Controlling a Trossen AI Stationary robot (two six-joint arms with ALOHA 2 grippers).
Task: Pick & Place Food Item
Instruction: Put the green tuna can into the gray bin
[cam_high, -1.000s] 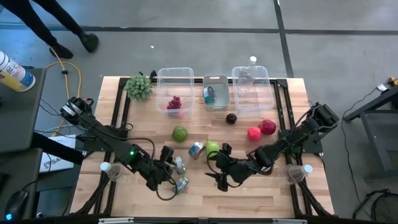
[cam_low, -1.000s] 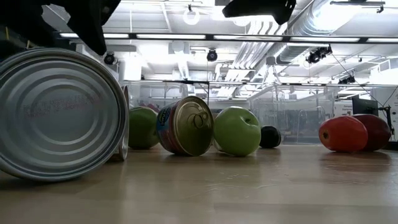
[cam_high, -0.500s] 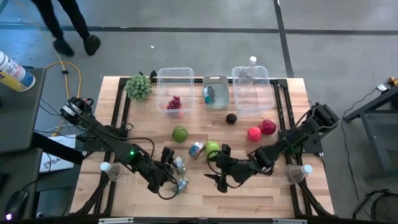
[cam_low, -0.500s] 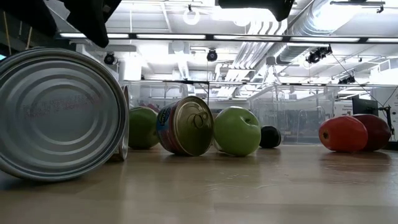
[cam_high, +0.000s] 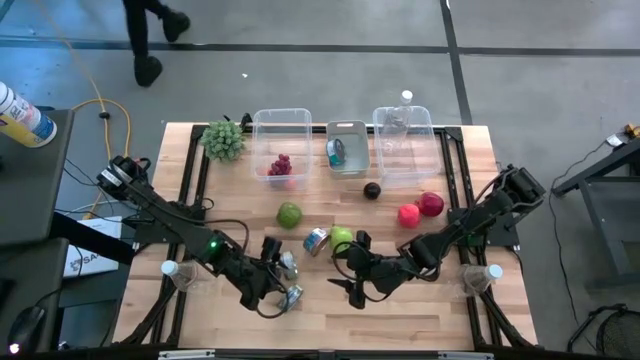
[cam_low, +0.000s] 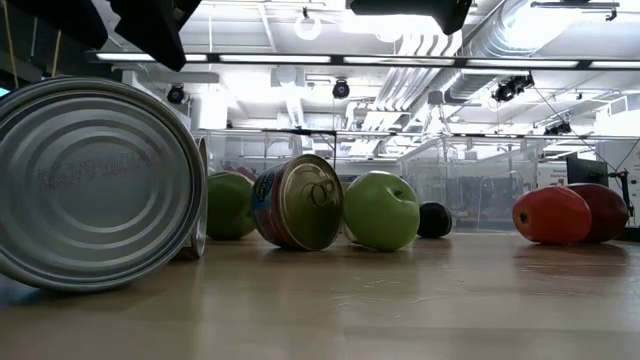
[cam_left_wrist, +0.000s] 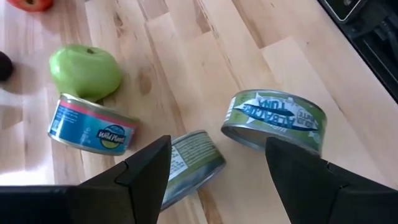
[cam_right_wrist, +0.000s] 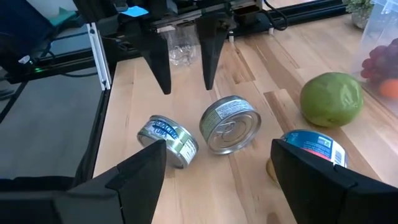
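Not much moved in the last sec: the person up by the far floor walked off to the right, and in the low view the left arm's dark bulk shifted a touch overhead, but cans and fruit sit just where they were. Left gripper (cam_high: 275, 282) hovers near the front edge of the table (cam_high: 420, 325) w/ fingers (cam_left_wrist: 146, 171) spread fairly wide, holding nothing. The green-label can (cam_left_wrist: 193, 158) lies on its side right btwn them and below, a second can (cam_left_wrist: 273, 121) just beside it. Right gripper (cam_high: 350, 275) waits close by near the green apple (cam_high: 342, 238), also spread wide and empty. Looks to me like the left is lined up over that can but hasn't committed; the pick isn't made yet. The clear bins (cam_high: 281, 120) at the back are well apart, so the whole carry is left to do.
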